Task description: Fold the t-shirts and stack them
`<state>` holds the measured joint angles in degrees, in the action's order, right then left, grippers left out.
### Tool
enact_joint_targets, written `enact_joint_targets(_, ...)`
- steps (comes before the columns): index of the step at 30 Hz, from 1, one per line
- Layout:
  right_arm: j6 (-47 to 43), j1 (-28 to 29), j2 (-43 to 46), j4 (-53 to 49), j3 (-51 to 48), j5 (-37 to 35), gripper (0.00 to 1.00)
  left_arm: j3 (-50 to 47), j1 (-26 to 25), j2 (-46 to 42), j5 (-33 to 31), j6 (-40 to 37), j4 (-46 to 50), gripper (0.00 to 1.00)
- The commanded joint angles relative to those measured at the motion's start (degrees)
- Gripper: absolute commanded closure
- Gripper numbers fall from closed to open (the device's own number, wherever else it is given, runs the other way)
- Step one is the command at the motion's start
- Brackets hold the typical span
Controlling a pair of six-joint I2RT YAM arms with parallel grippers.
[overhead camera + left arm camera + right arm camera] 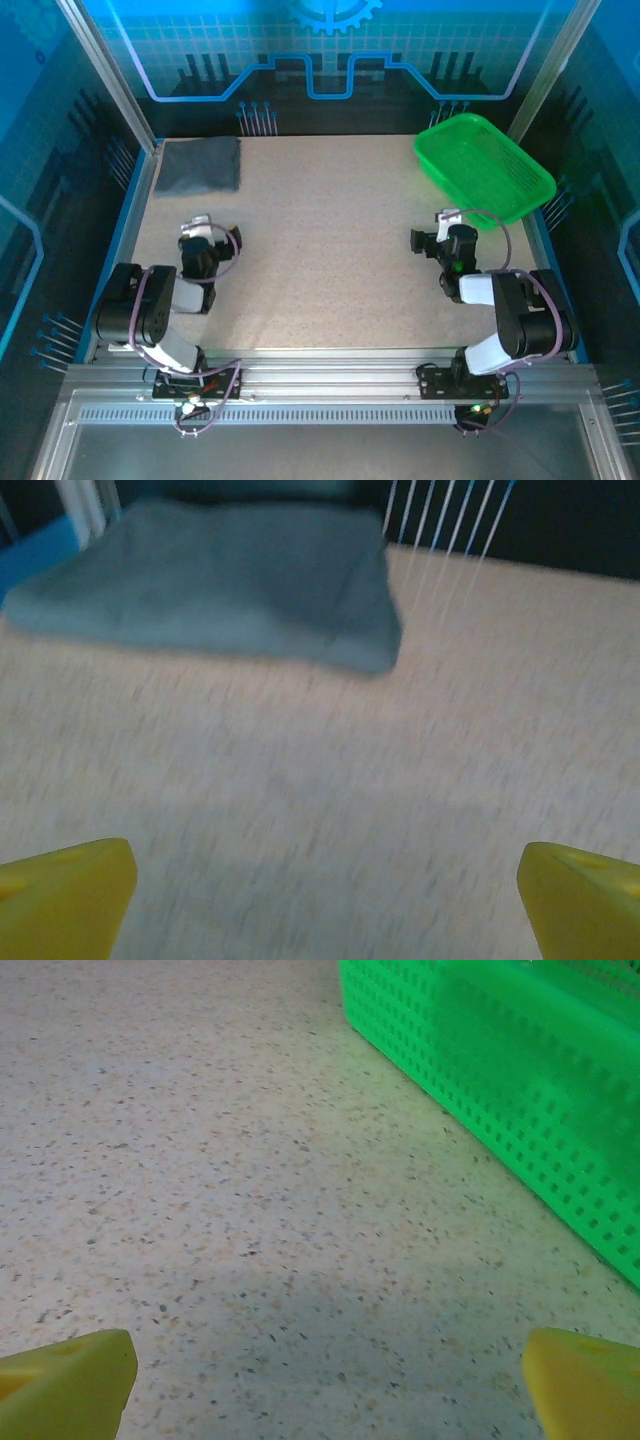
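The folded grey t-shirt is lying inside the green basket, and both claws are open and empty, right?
No: the t-shirt lies on the table in the far left corner, apart from the green basket, as the top external view shows. The left gripper and right gripper are open and empty.

speckled beige table (330, 250): folded dark grey t-shirt (200, 165) lying flat in far-left corner, green basket (484, 168) in far-right corner, well apart

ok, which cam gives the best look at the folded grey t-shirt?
Top external: the t-shirt lies whole and sharp, folded in the far left corner. Left wrist has the t-shirt closer but blurred.
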<state>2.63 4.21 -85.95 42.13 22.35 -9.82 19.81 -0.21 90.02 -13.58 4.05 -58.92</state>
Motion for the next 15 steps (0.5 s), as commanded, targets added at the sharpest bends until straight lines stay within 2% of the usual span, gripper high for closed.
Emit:
enact_joint_targets(1,-2.19,1.0,-0.15,2.82,1.49,-0.77,0.0,1.03,-0.58,-1.38,1.33,-1.76,4.72,0.01)
enact_joint_targets(15,-1.9,0.18,-0.09,2.22,1.77,1.0,0.0,1.1,-0.73,-1.24,0.93,-2.01,4.38,0.01)
